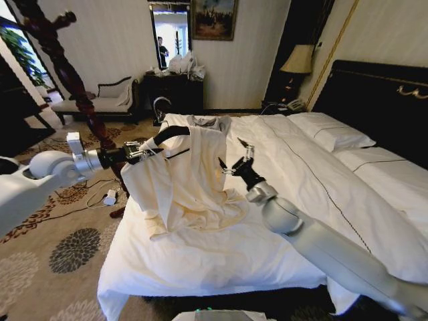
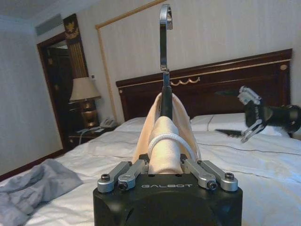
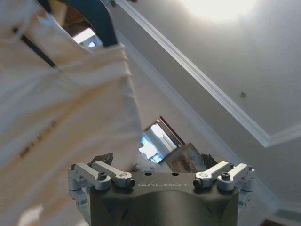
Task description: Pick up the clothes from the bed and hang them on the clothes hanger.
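The clothes (image 1: 190,177) hang from the left claw (image 1: 142,153); the right claw (image 1: 235,160) gapes wide beside them.

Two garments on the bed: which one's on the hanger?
The cream collared garment, draped on the dark hanger that the left gripper holds at its end. The small grey garment lies crumpled near the bed's far edge, untouched.

The robe-like clothes (image 1: 189,180) are cream, on a dark clothes hanger (image 1: 175,132) with silver hook. The bed (image 1: 281,221) is white, its headboard (image 1: 381,100) black with gold trim. The carpet (image 1: 60,261) shows dark flowers on beige.
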Available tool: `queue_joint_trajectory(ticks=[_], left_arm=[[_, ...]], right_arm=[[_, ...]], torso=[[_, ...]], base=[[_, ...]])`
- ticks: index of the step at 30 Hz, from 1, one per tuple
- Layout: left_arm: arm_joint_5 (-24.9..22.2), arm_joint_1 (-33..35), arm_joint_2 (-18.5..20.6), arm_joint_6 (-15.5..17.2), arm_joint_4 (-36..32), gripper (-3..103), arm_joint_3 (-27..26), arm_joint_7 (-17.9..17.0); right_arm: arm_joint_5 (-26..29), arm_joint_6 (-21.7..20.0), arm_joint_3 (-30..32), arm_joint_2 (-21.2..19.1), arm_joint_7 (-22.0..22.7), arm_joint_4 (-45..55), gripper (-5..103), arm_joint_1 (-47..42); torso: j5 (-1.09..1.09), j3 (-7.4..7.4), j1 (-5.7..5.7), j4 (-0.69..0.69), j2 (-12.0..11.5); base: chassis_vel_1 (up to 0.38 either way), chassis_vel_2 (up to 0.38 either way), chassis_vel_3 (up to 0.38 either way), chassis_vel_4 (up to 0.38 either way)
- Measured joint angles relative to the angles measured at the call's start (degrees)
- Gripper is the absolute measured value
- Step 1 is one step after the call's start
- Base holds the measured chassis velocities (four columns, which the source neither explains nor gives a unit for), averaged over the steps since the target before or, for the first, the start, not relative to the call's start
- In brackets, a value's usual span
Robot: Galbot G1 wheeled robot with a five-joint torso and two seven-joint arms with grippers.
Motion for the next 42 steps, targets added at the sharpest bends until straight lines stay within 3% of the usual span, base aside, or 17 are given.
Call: queue_joint_trajectory(ticks=[7,10,12,15,18,20,22,26,27,28,31,38,42], left_arm=[[-1.53,0.49,2.56,0.19,-0.36,22,-1.82,-0.43],[-1.90,1.39,3.94,0.35,-0.53,22,-3.53,-3.46],[-2.18,1.49,4.09,0.37,-0.54,22,-3.72,-3.78],[-5.07,1.84,5.06,0.66,-0.06,22,-5.55,-5.78],[-6.55,1.84,5.48,0.75,0.73,22,-6.78,-6.50],[-7.49,1.83,5.85,0.77,1.17,22,-7.83,-7.09],[-7.78,1.85,6.02,0.77,1.26,22,-8.11,-7.28],[-10.18,2.20,8.39,0.05,0.97,22,-8.97,-8.59],[-10.18,2.20,8.39,0.05,0.97,22,-8.97,-8.59],[-10.91,2.26,9.26,-0.40,1.04,22,-9.28,-8.77],[-12.53,2.37,11.17,-1.09,1.65,22,-10.26,-8.82],[-14.45,2.45,13.71,-2.34,2.51,22,-11.20,-8.89],[-14.65,2.46,14.12,-2.89,3.13,22,-11.30,-9.17]], right_arm=[[5.66,1.20,8.33,-4.44,3.27,1.99,100,-8.21],[5.60,4.54,16.77,-7.66,3.42,2.36,100,-16.01],[5.58,4.86,17.85,-7.92,3.44,2.40,100,-17.04],[5.98,6.86,27.00,-8.95,3.67,2.54,100,-26.23],[8.69,7.03,30.66,-8.82,4.50,2.75,100,-30.84],[13.34,6.54,32.82,-7.92,5.73,3.10,100,-34.12],[14.54,6.36,33.29,-7.61,5.95,3.18,100,-34.76],[27.76,4.71,38.16,-2.85,6.01,5.45,100,-40.29],[27.76,4.71,38.16,-2.85,6.01,5.45,100,-40.29],[32.16,3.89,39.67,-1.21,5.58,6.73,100,-42.48],[36.68,3.38,41.98,2.13,3.69,8.69,100,-46.29],[35.00,5.42,42.42,9.28,-0.10,9.62,100,-49.99],[33.62,5.85,42.92,11.06,-2.15,9.65,100,-51.33]], torso=[[0.01,0.00,0.00,0.01,0.00],[-0.01,0.00,-0.01,-0.01,0.00],[-0.01,0.00,-0.01,-0.01,0.00],[0.00,0.00,0.00,-0.02,0.00],[0.00,0.00,-0.01,-0.01,0.00],[-0.01,0.00,-0.01,0.00,0.00],[0.00,0.00,0.00,-0.01,0.00],[-0.01,0.00,0.01,0.00,0.00],[-0.01,0.00,0.01,0.00,0.00],[-0.01,0.00,0.00,-0.01,0.00],[-0.01,0.00,0.00,-0.01,0.00],[-0.01,0.00,0.00,-0.01,0.00],[-0.01,0.00,0.00,-0.02,0.00]], base=[[0.000,0.000,0.000,0.000],[0.000,0.000,0.000,0.000],[0.000,0.000,0.000,0.000],[0.000,0.000,0.000,0.000],[0.000,0.000,0.000,0.000],[0.000,0.000,0.000,0.000],[0.000,0.000,0.000,0.000],[0.000,0.000,0.000,0.000],[0.000,0.000,0.000,0.000],[0.000,0.000,0.000,0.000],[0.000,0.000,0.000,0.000],[0.000,0.000,0.000,0.000],[0.000,0.000,0.000,0.000]])
